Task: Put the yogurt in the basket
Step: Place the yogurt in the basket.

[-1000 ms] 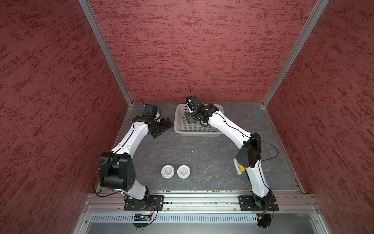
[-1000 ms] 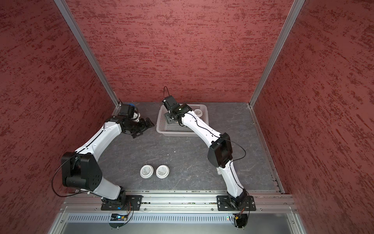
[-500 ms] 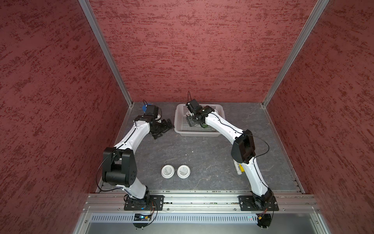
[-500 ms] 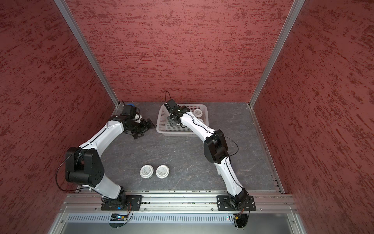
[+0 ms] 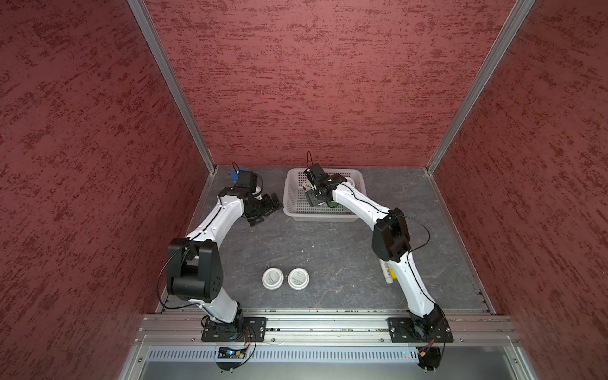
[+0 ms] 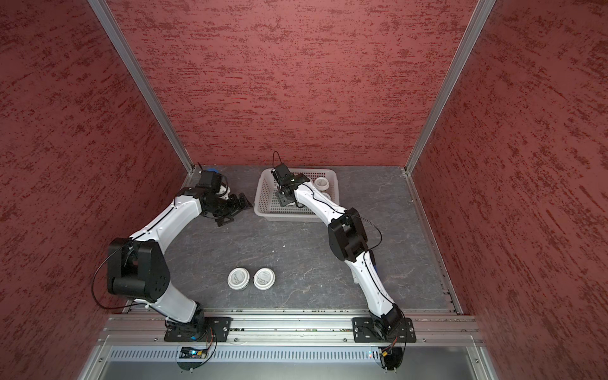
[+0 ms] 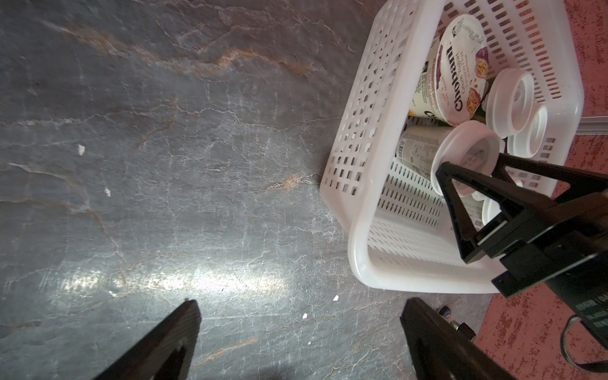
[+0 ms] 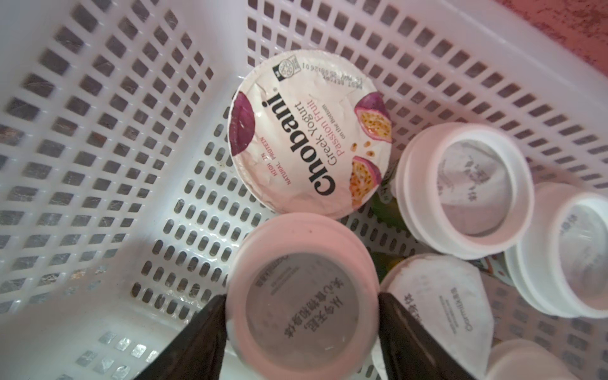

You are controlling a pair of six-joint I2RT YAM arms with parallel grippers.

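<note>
Moved since a second ago: my right elbow, swung nearer the pale perforated plastic basket (image 5: 316,217). Inside it — small round white-lidded yogurt cup (image 8: 302,283), pinched at the lid by my right gripper (image 8: 301,297), a finger either side. Beside the basket, my left gripper (image 7: 302,302) — fingers spread, empty.

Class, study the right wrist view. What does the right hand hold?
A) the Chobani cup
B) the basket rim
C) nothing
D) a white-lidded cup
D: in the right wrist view the right hand grips a white-lidded cup over the basket, while the Chobani cup lies free inside it.
</note>
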